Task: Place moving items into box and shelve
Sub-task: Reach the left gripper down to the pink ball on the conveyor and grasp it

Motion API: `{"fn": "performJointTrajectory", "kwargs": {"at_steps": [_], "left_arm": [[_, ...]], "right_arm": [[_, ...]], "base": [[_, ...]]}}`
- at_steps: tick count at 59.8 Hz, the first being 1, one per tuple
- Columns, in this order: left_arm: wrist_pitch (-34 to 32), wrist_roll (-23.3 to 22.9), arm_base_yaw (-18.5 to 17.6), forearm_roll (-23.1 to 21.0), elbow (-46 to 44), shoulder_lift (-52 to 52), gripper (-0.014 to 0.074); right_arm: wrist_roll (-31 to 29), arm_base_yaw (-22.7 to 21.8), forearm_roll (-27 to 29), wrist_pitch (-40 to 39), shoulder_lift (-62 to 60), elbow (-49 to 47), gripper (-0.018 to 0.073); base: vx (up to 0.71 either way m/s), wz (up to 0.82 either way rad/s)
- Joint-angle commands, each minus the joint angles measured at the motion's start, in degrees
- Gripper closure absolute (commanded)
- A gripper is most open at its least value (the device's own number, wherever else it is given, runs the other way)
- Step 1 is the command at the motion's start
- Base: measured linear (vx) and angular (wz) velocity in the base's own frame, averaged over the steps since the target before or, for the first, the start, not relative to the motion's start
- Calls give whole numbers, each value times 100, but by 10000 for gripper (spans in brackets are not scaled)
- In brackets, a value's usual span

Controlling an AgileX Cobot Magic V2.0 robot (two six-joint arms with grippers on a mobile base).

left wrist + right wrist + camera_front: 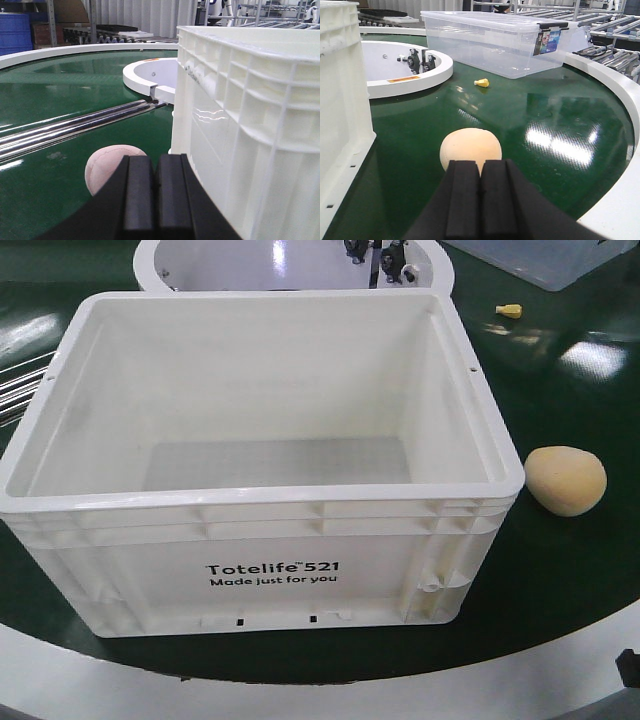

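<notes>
From where I sit the job has hardly begun. The white crate (130,570) stands on the green belt (560,580) with its floor bare: nothing is in it, so both items are left to load, and the shelving comes after that.

My right hand (480,172) is clenched, fingers pressed together with nothing between them. The pale yellow-tan lump (470,147) lies on the belt just ahead of its fingertips, apart from them, and the crate's wall rises off to that hand's left. Farther ahead of it are a small yellow piece (482,83) and a clear lidded bin (495,42); I can see nothing inside the bin, and I judge it no part of this task.

My left hand (156,172) is clenched on nothing too. The pinkish lump (107,162) sits just ahead and a little to its left, low on the belt, with the crate's ribbed side close on its right.

I judge each hand would have to release before it could take its lump.
</notes>
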Motion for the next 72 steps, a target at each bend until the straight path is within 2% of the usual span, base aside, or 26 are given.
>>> {"fn": "performJointTrajectory", "kwargs": {"at_steps": [1, 18, 27, 35, 41, 48, 55, 66, 72], "left_arm": [[-461, 1, -30, -10, -53, -72, 603], [-465, -14, -30, -15, -53, -72, 603], [-626, -659, -30, -322, -130, -72, 603], [-812, -608, -30, -314, -378, -66, 603], [-625, -687, -30, -325, -778, -10, 603], [-145, -1114, -30, -327, -1365, 557, 603], [97, -1127, -30, -327, -2047, 1311, 603], [-306, -1127, -30, -314, -2921, 2558, 603], [-757, -1045, -30, -315, -3020, 2981, 602]], "right_arm": [[-25, -27, -23, -482, -35, 25, 568], [-25, -27, -23, -482, -35, 25, 568], [-25, -27, -23, -482, -35, 25, 568], [-25, -27, -23, -476, -35, 25, 568], [-25, -27, -23, -476, -35, 25, 568], [-25, -27, -23, -481, -35, 25, 568], [-35, -27, -41, -498, -35, 25, 568], [-19, -27, -42, -991, -35, 25, 568], [314, -27, -21, -1618, -35, 25, 568]], "base": [[0, 0], [0, 0], [0, 0], [0, 0], [0, 0], [0, 0], [0, 0], [0, 0], [0, 0]]}}
